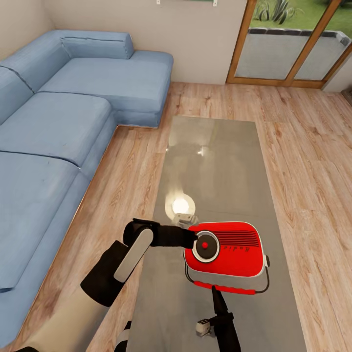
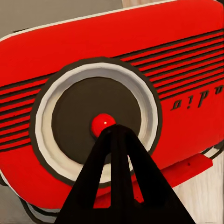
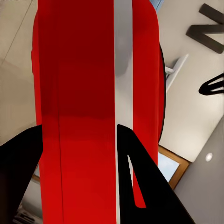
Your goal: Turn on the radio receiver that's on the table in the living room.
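Leftmost, blue sofa (image 1: 54,142) along wall. Left gripper (image 1: 193,239), fingers together, tips at red knob (image 2: 102,124) in centre of radio (image 1: 226,254) dial; nothing held. Radio upside down in the air above near part of grey table (image 1: 215,156), face toward camera, red handle along its lower edge. Right gripper (image 3: 79,135) clamps radio handle from below, one finger each side. Far right, glass doors (image 1: 293,44).
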You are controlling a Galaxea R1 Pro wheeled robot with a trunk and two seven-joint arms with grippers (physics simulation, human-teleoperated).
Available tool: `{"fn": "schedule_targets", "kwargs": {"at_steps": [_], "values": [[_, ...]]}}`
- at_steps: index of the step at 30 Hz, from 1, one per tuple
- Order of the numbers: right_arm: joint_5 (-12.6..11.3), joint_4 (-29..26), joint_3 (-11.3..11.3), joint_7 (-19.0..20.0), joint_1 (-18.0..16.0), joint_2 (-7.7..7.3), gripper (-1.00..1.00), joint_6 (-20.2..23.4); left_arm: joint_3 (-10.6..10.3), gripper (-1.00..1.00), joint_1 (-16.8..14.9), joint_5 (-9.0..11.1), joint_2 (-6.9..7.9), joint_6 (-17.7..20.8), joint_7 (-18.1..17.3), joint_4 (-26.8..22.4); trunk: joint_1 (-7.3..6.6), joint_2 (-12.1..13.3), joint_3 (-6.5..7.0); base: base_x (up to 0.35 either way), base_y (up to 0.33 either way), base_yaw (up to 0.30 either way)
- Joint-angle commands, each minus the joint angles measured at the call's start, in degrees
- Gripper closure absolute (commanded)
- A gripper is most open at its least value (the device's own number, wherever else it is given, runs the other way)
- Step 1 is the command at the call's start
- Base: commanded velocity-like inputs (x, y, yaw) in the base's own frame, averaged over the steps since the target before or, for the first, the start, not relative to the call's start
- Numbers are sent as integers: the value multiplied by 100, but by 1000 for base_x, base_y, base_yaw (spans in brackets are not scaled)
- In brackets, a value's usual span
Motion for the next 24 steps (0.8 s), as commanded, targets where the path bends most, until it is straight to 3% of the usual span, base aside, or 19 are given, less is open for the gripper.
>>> {"fn": "schedule_targets", "kwargs": {"at_steps": [1, 8, 19, 21, 24], "values": [[32, -3, 4, -5, 1, 0, 100, 9, 1, 100, 0, -5, -11, 0, 3, 43, 0, 0, 0, 0, 0, 0], [32, -3, 6, -6, 0, 0, 100, 10, 85, 100, 0, -45, -23, 0, 15, 376, 0, 0, 0, 0, 0, 0], [32, -3, 4, -6, 0, 0, 100, 10, 178, 100, -7, -64, -33, 0, 15, 476, 0, 0, 0, 0, 0, 0], [32, -3, 10, -6, -1, 1, 100, 10, 182, 100, -10, -59, -87, 0, 15, 543, 0, 0, 0, 0, 0, 0], [29, -3, 13, -6, -1, 7, 100, 11, 180, 100, -14, -63, -338, 0, 15, 713, 0, 0, 0, 0, 0, 0]]}}
